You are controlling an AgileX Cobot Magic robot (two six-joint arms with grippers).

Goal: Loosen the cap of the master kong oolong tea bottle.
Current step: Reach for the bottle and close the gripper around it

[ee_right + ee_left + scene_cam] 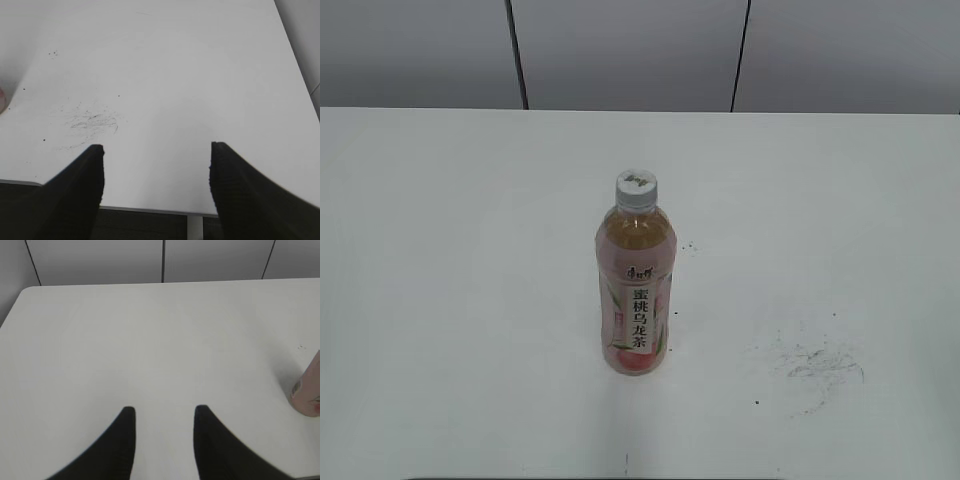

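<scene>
The master kong oolong tea bottle (636, 290) stands upright in the middle of the white table, amber tea inside, pink peach label with a white strip of black characters. Its white-grey cap (636, 188) sits on the neck. Only the bottle's base edge shows at the right edge of the left wrist view (308, 395) and a sliver at the left edge of the right wrist view (2, 100). My left gripper (165, 411) is open and empty, left of the bottle. My right gripper (157, 149) is open and empty, near the table's front edge. Neither gripper shows in the exterior view.
The white table (470, 250) has a grey scuff patch (820, 365) right of the bottle, also in the right wrist view (92, 122). Grey wall panels (620, 50) stand behind the table. The table's front edge (150, 207) lies under my right gripper.
</scene>
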